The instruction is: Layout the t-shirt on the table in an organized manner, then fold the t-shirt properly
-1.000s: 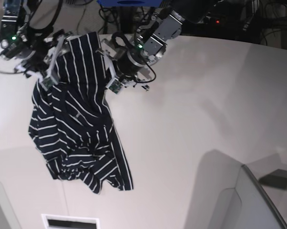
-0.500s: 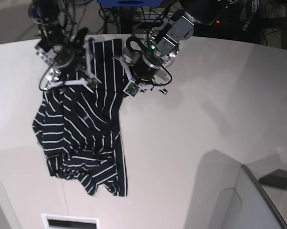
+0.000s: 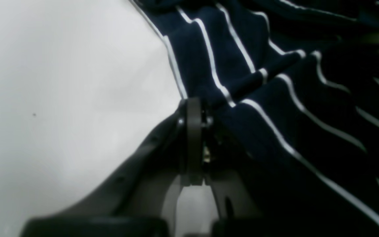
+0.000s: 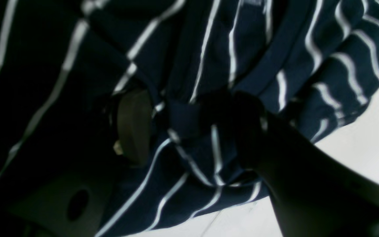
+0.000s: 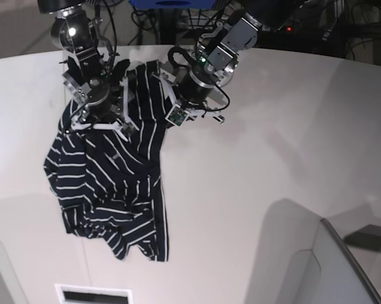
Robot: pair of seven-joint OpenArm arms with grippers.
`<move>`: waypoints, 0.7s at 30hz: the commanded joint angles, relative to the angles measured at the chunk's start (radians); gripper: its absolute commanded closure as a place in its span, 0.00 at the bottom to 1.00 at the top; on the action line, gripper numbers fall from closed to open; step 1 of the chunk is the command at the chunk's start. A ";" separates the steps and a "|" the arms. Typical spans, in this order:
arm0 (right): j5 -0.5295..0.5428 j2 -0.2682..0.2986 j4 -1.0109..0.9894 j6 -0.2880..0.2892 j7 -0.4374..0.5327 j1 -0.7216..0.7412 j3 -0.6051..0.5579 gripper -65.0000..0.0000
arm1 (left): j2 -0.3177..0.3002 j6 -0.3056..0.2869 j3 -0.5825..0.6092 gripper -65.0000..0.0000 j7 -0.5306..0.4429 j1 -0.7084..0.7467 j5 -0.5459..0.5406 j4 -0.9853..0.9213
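In the left wrist view, my left gripper (image 3: 194, 112) was pressed together on a fold at the edge of the t-shirt (image 3: 275, 98). The dark cloth with white stripes filled the right and upper part of the picture, and the off-white table (image 3: 61, 82) lay bare on the left, below my fingers.

In the right wrist view, my right gripper (image 4: 189, 128) stood partly spread, one finger on each side of a bunched fold of the t-shirt (image 4: 209, 49). The cloth lay between the two fingers, but I could not tell if they really pinched it. A bit of the table (image 4: 367, 141) showed at the right edge.

In the base view, both my arms reached down from the far side of the table (image 5: 273, 190). My right gripper (image 5: 108, 117) was at the upper left part of the t-shirt (image 5: 108, 183), and my left gripper (image 5: 171, 104) at its upper right corner, close beside the other. The rest of the shirt lay crumpled on the table toward the near edge.
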 commanded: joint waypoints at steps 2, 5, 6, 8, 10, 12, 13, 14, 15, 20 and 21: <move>-0.004 0.001 0.004 -0.004 -0.005 0.015 0.003 0.47 | -0.024 0.004 -0.002 1.00 0.209 0.031 -0.002 -0.024; -0.004 0.003 0.004 -0.004 -0.005 0.018 0.005 0.52 | -0.034 0.004 -0.002 1.00 0.209 0.031 -0.002 -0.026; -0.006 0.003 0.004 -0.004 -0.005 0.021 0.005 0.60 | -0.043 0.004 -0.002 1.00 0.209 0.031 -0.002 -0.026; -0.006 0.003 0.004 -0.004 -0.009 0.023 0.005 0.85 | -0.052 0.004 -0.002 1.00 0.209 0.031 -0.002 -0.026; -0.006 0.003 0.009 -0.004 -0.009 0.018 0.005 1.00 | -0.055 0.006 -0.002 1.00 0.209 0.031 -0.002 -0.031; -0.006 0.003 0.027 0.002 -0.011 0.014 0.005 0.98 | -0.063 0.006 -0.022 1.00 0.209 0.034 -0.002 -0.034; -0.006 0.003 0.041 0.004 -0.012 0.009 0.005 0.98 | -0.064 0.006 -0.042 1.00 0.209 0.042 -0.002 -0.034; -0.006 0.003 0.064 0.004 -0.018 -0.002 0.005 0.99 | -0.064 0.006 -0.073 1.00 0.206 0.051 -0.002 -0.034; -0.006 0.003 0.092 0.004 -0.031 -0.008 0.005 0.99 | -0.064 0.006 -0.105 1.00 0.206 0.059 -0.002 -0.034; -0.003 0.003 0.202 0.005 -0.092 -0.006 0.007 0.99 | -0.069 0.003 -0.236 1.00 0.205 0.085 0.007 -0.034; -0.003 0.005 0.216 0.005 -0.098 -0.006 0.008 0.99 | -0.073 0.003 -0.254 1.00 0.205 0.086 0.007 -0.034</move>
